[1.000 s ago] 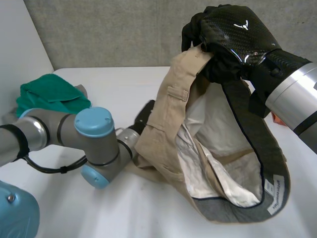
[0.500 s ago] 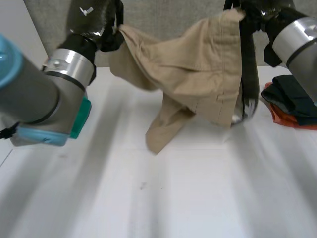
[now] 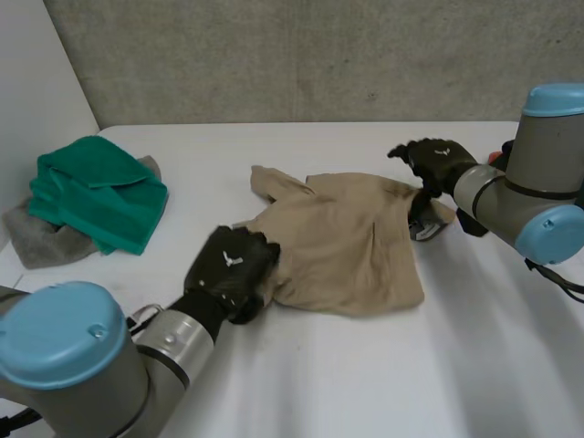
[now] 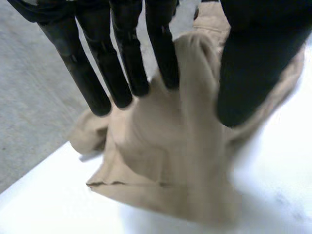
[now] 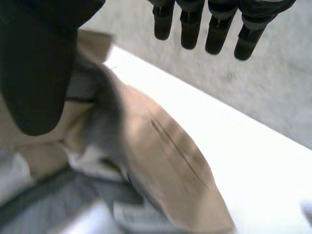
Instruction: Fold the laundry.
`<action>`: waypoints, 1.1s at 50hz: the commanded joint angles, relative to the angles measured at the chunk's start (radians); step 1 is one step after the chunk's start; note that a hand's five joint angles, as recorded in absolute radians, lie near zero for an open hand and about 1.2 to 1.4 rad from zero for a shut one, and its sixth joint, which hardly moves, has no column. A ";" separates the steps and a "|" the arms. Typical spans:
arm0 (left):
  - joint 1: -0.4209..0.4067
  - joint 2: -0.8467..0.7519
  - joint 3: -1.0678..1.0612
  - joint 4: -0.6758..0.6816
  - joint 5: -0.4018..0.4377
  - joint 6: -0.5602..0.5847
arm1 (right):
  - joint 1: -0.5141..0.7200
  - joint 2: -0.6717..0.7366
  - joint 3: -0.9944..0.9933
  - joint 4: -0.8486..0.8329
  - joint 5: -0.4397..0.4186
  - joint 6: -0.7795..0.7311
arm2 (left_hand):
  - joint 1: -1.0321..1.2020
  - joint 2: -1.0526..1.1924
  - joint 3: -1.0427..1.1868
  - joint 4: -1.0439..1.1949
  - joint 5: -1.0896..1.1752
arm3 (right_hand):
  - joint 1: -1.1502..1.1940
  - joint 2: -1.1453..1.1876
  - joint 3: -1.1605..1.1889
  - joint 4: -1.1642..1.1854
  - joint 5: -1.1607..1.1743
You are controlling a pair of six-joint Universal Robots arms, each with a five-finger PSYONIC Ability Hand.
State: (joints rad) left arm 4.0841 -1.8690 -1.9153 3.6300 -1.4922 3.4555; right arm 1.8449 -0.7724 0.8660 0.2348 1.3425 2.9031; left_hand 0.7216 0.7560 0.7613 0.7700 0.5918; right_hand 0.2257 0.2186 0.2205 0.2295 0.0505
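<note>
Tan trousers (image 3: 342, 242) lie spread flat in the middle of the white table (image 3: 365, 374), one leg end pointing to the far left. My left hand (image 3: 228, 266) is moving above the garment's near left edge. In the left wrist view its fingers (image 4: 122, 53) are straight, the thumb stands apart, and the tan cloth (image 4: 165, 161) lies under the palm, so the hand is open. My right hand (image 3: 436, 162) is at the far right corner, by the grey-lined waistband (image 3: 424, 224). Its fingers (image 5: 190, 24) are straight above the tan cloth (image 5: 165, 146), thumb apart, open.
A pile of folded green cloth (image 3: 96, 187) lies at the table's far left on a grey cloth (image 3: 32, 235). A grey wall (image 3: 301, 55) runs behind the table. Bare table stretches in front of the trousers.
Both hands held the trousers up in the air, stretched between them. The trousers now lie flat on the table and both hands have let go.
</note>
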 commanded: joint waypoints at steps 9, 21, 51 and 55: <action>0.080 0.258 -0.042 -0.149 -0.002 -0.045 | -0.019 -0.496 0.293 0.063 0.138 -0.120 | -0.323 -0.357 -0.363 -0.371 -0.368 | -0.051 -0.044 -0.046 -0.055 -0.050; 0.246 0.283 -0.065 -0.283 0.035 -0.326 | 0.008 -0.748 0.728 0.090 0.119 -0.206 | -0.314 -0.349 -0.354 -0.363 -0.359 | -0.051 -0.044 -0.046 -0.055 -0.050; 0.139 -0.180 0.209 -0.378 0.102 -0.463 | 0.162 -0.302 0.984 -0.689 0.124 -0.306 | 0.207 0.172 0.167 0.158 0.162 | 0.408 0.415 0.413 0.404 0.409; 0.134 -0.217 0.255 -0.370 0.049 -0.457 | 0.155 -0.263 0.953 -0.718 0.135 -0.331 | 0.675 0.640 0.635 0.626 0.630 | 1.000 1.007 1.005 0.996 1.000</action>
State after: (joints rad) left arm 4.2263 -2.0320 -1.7218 3.2496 -1.3873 2.9890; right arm 2.0071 -1.0888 1.8615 -0.4425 1.4657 2.6087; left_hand 0.8880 0.8746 0.8563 0.8586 0.6797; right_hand 0.7474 0.7516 0.7484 0.7438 0.5618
